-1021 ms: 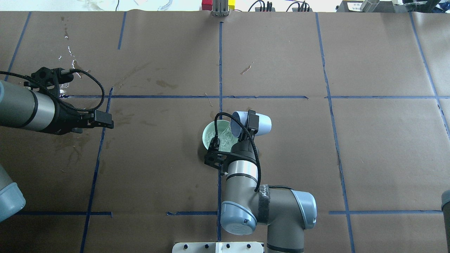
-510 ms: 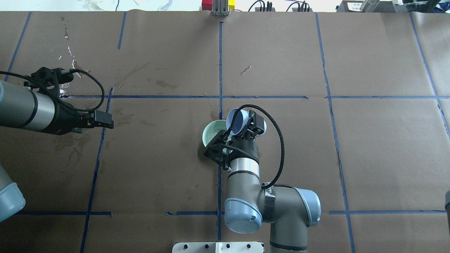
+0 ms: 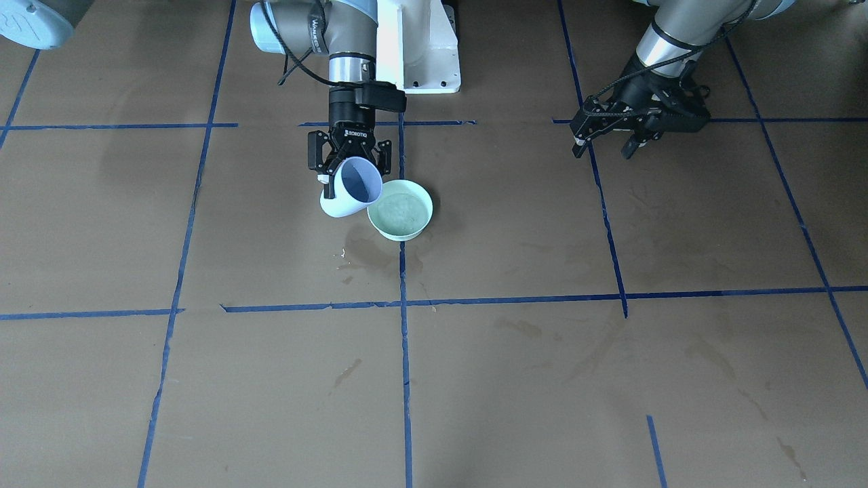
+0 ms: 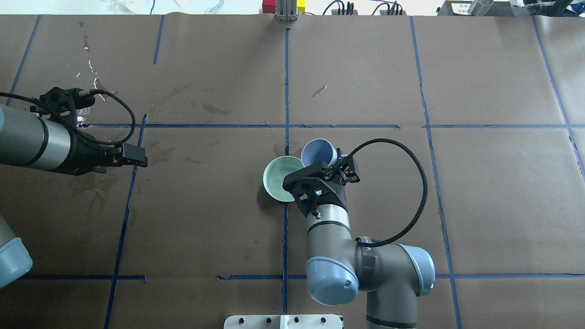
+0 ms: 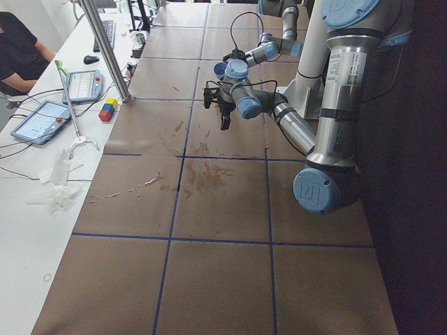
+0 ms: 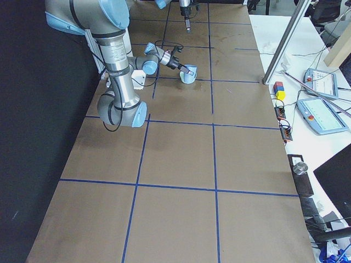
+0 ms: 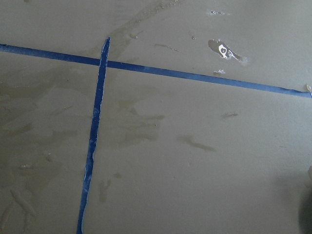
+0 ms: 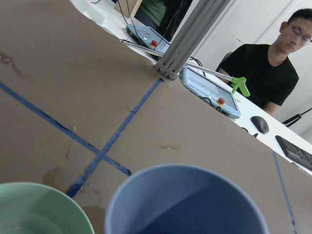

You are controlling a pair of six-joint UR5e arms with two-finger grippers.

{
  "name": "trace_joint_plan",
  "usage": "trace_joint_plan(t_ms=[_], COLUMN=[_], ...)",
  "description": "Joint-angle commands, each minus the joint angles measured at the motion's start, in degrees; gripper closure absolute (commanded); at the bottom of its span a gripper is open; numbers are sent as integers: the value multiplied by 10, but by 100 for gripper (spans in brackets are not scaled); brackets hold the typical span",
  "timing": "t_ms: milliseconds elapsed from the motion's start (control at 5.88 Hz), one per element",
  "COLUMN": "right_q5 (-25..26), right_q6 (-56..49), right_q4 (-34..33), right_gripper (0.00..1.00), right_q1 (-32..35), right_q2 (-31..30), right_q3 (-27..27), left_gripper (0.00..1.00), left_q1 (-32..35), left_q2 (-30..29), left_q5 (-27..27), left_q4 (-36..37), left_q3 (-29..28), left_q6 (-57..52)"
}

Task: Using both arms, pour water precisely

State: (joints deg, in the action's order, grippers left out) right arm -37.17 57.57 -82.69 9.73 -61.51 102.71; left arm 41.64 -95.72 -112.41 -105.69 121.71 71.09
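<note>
The right fingers [image 3: 319, 154] pinch the cup [image 3: 352, 190], mouth tilted up just beside the bowl [image 3: 397, 234] of water [image 3: 401, 210], probably to stop pouring; the left fingers [image 3: 629, 146], far from it, hang spread and empty.

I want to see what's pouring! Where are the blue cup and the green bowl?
blue cup [image 4: 318, 151], overhead view, its inner wall.
green bowl [image 3: 399, 234], front-facing view, its near outer wall.

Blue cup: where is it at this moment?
In the overhead view, the blue cup is near the table's middle, held in the right gripper, just right of the green bowl.
</note>
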Motion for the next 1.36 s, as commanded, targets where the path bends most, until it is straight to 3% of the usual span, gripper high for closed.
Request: trace_joint_plan(t_ms=[0, 340, 681, 851, 1021, 1191], right_q5=[-3, -3, -5, -5, -28, -46], right_q6=[137, 255, 305, 309, 301, 282], right_q4=[1, 1, 2, 90, 234, 342], right_gripper=[97, 97, 100, 100, 100, 100], right_q1=[2, 37, 65, 71, 78, 90], right_q2=[-79, -160, -263, -325, -414, -434], right_q3=[107, 171, 179, 173, 167, 106], left_gripper=[0, 0, 0, 0, 0, 0], left_q1=[0, 0, 0, 0, 0, 0], left_q2=[0, -1, -1, -1, 0, 0], left_q5=[1, 1, -5, -9, -21, -24], left_q4=[0, 0, 0, 1, 1, 1], left_q3=[1, -2, -2, 0, -1, -2], left_q6=[3, 3, 2, 2, 3, 3])
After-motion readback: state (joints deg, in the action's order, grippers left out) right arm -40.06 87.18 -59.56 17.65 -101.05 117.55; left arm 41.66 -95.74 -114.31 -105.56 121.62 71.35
